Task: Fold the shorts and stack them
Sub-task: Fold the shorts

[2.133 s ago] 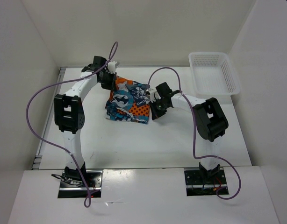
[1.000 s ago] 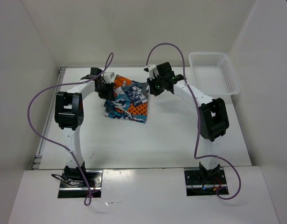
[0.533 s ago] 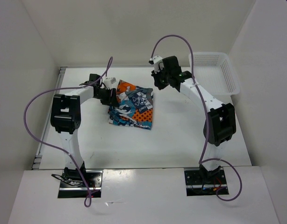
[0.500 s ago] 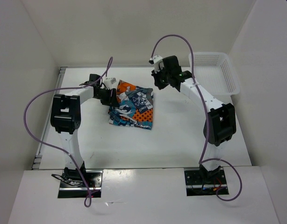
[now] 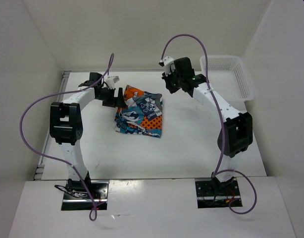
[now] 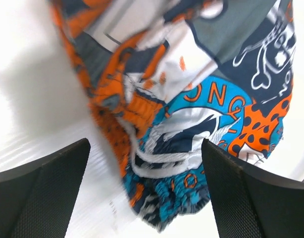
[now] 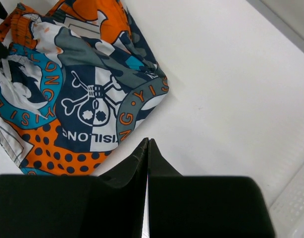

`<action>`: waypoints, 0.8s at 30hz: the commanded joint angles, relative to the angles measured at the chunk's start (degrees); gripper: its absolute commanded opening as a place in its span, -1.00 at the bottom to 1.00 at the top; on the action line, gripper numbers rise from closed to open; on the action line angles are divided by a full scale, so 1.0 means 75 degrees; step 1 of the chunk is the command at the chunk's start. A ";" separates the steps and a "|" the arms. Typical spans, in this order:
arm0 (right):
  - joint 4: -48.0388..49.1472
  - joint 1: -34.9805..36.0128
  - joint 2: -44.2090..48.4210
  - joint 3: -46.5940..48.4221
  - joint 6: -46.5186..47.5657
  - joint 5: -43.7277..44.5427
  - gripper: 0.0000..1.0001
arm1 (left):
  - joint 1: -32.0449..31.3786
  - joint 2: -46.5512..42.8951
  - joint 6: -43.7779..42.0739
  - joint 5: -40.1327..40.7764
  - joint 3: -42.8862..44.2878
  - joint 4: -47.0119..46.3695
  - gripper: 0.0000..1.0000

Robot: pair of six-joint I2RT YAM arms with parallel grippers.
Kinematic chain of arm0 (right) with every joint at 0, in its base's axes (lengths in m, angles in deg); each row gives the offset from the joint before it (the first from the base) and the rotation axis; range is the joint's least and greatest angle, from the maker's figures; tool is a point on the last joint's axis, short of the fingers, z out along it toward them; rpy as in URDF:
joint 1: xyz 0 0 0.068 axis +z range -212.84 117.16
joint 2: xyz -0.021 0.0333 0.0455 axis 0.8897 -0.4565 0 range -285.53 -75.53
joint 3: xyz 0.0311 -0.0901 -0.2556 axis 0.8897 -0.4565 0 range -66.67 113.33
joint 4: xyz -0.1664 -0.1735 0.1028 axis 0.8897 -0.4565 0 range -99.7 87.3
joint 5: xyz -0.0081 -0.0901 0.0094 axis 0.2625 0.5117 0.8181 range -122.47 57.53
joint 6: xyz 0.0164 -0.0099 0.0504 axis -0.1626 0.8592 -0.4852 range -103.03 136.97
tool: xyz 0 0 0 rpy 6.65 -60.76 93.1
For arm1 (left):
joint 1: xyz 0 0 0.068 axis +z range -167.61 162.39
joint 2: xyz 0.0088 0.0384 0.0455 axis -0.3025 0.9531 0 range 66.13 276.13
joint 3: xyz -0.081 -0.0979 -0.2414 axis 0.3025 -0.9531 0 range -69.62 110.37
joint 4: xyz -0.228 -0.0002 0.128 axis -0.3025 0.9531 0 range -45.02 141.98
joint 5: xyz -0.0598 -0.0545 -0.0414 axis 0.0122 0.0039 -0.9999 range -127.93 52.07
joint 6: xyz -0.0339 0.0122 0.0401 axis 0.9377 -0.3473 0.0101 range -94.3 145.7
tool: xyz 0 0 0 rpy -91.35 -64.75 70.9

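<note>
The shorts [image 5: 140, 113], in a patchwork print of teal, orange, white and dark grey, lie folded into a rough rectangle on the white table. My left gripper [image 5: 120, 97] is at their far left edge, open wide. In the left wrist view the shorts [image 6: 191, 99] lie ahead of and between the spread fingers [image 6: 43, 193], and nothing is pinched. My right gripper [image 5: 172, 84] hovers off their far right corner, shut and empty. In the right wrist view its closed tips [image 7: 147, 142] are over bare table just off the hem of the shorts [image 7: 87, 94].
A white mesh basket [image 5: 247, 82] stands at the back right of the table, with nothing showing inside. White walls close in the table on the left, back and right. Purple cables loop above both arms.
My left gripper has opened wide and let go of the left edge of the shorts, moving slightly toward the front of the table. The right arm has drifted up and toward the back of the table, still shut.
</note>
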 commanded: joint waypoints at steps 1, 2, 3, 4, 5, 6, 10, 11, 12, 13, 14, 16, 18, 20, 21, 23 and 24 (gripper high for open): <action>-0.0010 -0.0037 0.0689 0.0268 0.0237 0.0208 -0.94 | 0.0240 -0.0733 -0.0048 0.0012 0.0710 0.0484 1.00; -0.0010 -0.0037 0.0690 0.0268 0.0238 0.0302 -0.92 | 0.0426 -0.0734 -0.0048 0.0268 0.1002 0.0590 1.00; -0.0010 -0.0037 0.0771 0.0268 0.0319 0.0373 -0.92 | 0.0509 -0.0838 -0.0048 0.0409 0.1132 0.0672 1.00; 0.0059 -0.0037 0.0888 0.0186 0.0413 0.0571 -0.92 | 0.0602 -0.0956 -0.0048 0.0562 0.1250 0.0812 1.00; 0.0130 -0.0037 0.0959 0.0116 0.0413 0.0700 -0.89 | 0.0835 -0.1026 -0.0048 0.0749 0.1355 0.0814 1.00; 0.0281 -0.0037 0.1029 -0.0047 0.0483 0.0841 -0.89 | 0.0977 -0.1213 -0.0048 0.1168 0.1437 0.0883 1.00; 0.0856 -0.0130 0.1590 -0.0738 0.0554 0.1579 -0.87 | 0.1587 -0.1823 -0.0048 0.2202 0.1626 0.0884 1.00; 0.1008 -0.0212 0.1697 -0.1077 0.0554 0.1940 -0.82 | 0.1657 -0.2102 -0.0048 0.2494 0.1626 0.0884 1.00; 0.1207 -0.0213 0.1802 -0.1254 0.0554 0.2164 -0.82 | 0.1658 -0.2233 -0.0048 0.3181 0.1626 0.0884 1.00; 0.1615 -0.0434 0.1896 -0.1430 0.0554 0.2387 -0.82 | 0.1658 -0.2350 -0.0048 0.3501 0.1498 0.0815 1.00; 0.1816 -0.0529 0.2059 -0.1733 0.0554 0.2818 -0.79 | 0.1658 -0.2606 -0.0048 0.3783 0.1416 0.0686 1.00; 0.2295 -0.0832 0.2247 -0.2086 0.0484 0.3161 -0.79 | 0.1658 -0.2784 -0.0048 0.4872 0.1240 0.0544 1.00; 0.2694 -0.1033 0.2389 -0.2286 0.0484 0.3595 -0.77 | 0.1658 -0.2971 -0.0048 0.5877 0.0994 0.0427 1.00; 0.2884 -0.1266 0.2622 -0.2544 0.0566 0.3783 -0.75 | 0.1658 -0.3159 -0.0048 0.6327 0.0737 0.0241 1.00; 0.2884 -0.1268 0.2624 -0.2614 0.0566 0.3876 -0.75 | 0.1658 -0.3229 -0.0048 0.6480 0.0631 0.0240 1.00; 0.2990 -0.1501 0.2822 -0.2732 0.0566 0.3877 -0.71 | 0.1658 -0.3405 -0.0048 0.6680 0.0478 0.0169 1.00; 0.2990 -0.1502 0.2927 -0.2860 0.0566 0.3808 -0.68 | 0.1658 -0.3406 -0.0048 0.6680 0.0408 0.0169 1.00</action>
